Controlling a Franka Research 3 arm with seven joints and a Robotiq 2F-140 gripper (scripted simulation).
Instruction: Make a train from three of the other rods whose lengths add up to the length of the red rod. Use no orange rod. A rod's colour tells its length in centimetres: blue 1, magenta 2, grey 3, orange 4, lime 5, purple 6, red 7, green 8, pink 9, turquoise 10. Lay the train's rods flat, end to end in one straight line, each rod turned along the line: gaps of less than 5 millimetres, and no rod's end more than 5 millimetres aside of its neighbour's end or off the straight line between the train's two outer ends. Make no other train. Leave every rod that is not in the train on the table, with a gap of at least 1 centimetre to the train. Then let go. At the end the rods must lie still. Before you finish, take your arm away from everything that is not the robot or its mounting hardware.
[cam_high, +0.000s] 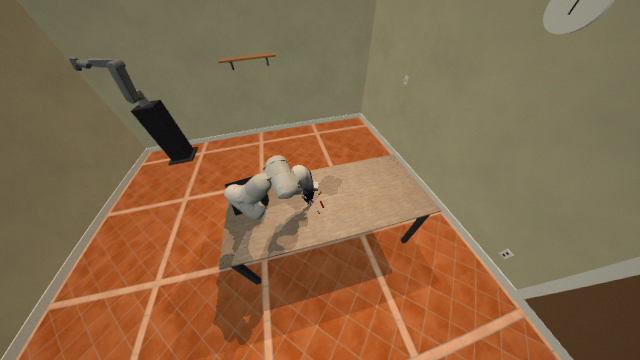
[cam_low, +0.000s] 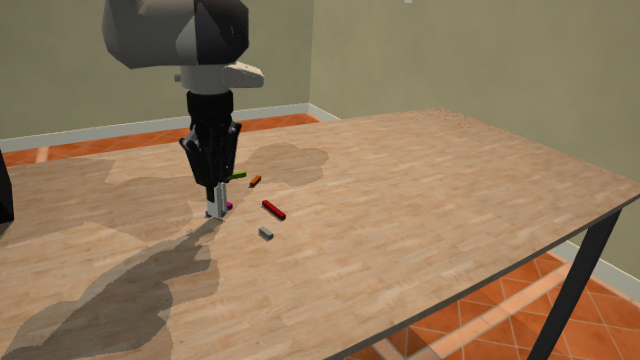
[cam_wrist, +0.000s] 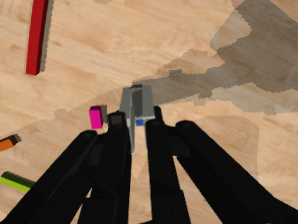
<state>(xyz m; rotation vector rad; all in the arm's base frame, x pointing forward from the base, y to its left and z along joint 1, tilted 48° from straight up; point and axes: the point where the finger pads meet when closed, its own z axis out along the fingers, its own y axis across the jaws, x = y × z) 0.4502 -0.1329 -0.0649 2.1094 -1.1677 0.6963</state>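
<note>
Wooden table (cam_low: 450, 210) is seen with the gripper (cam_low: 217, 214) lowered to its surface, fingertips pressed nearly together on a blue rod (cam_wrist: 140, 121), of which only a sliver is visible. Magenta rod (cam_wrist: 96, 116) is placed just beside the fingers. Red rod (cam_low: 273, 210) and grey rod (cam_low: 265, 233) are laid apart nearby; lime rod (cam_low: 237, 175) and orange rod (cam_low: 255, 180) are found behind the gripper.

small blue rod (cam_wrist: 140, 121) between closed fingers, on wooden bench (cam_low: 400, 200) | magenta rod (cam_low: 229, 205) just beside | red rod (cam_low: 273, 210) right | grey rod (cam_low: 265, 233) nearer | orange rod (cam_low: 255, 180), lime rod (cam_low: 237, 175) behind
</note>
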